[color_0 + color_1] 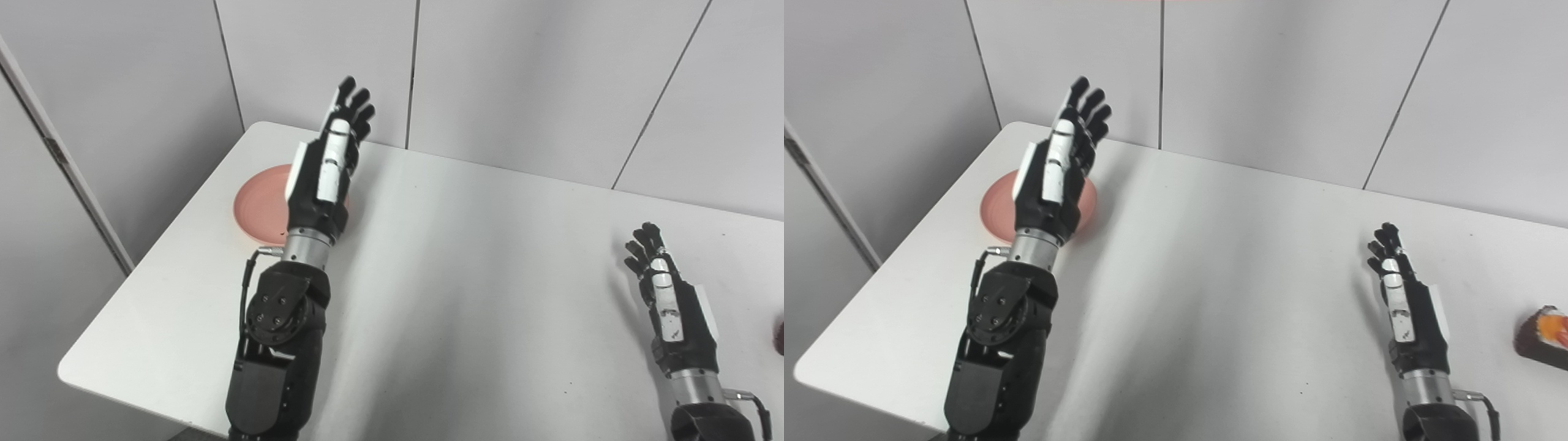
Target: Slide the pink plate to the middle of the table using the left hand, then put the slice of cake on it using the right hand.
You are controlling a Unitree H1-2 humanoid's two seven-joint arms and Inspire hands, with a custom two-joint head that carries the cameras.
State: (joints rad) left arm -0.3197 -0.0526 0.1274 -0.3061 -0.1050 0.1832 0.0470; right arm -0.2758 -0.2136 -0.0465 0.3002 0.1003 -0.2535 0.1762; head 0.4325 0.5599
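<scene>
Fingers (358, 107) on the left hand (327, 168) are stretching out straight, holding nothing, hovering over the one pink plate (257, 205) near the table's (465, 275) far left corner. Right hand (1409, 306) is also sitting open and empty, near the right side. One slice of cake (1543, 343) is lying at the right edge, apart from that hand.

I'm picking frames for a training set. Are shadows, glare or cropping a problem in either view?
Left eye view: sharp, even light, soft shadow beside the right hand; the left hand hides part of the plate; the cake is cropped to a sliver. Right eye view: same soft light, no glare on the table; the cake shows almost whole.
</scene>
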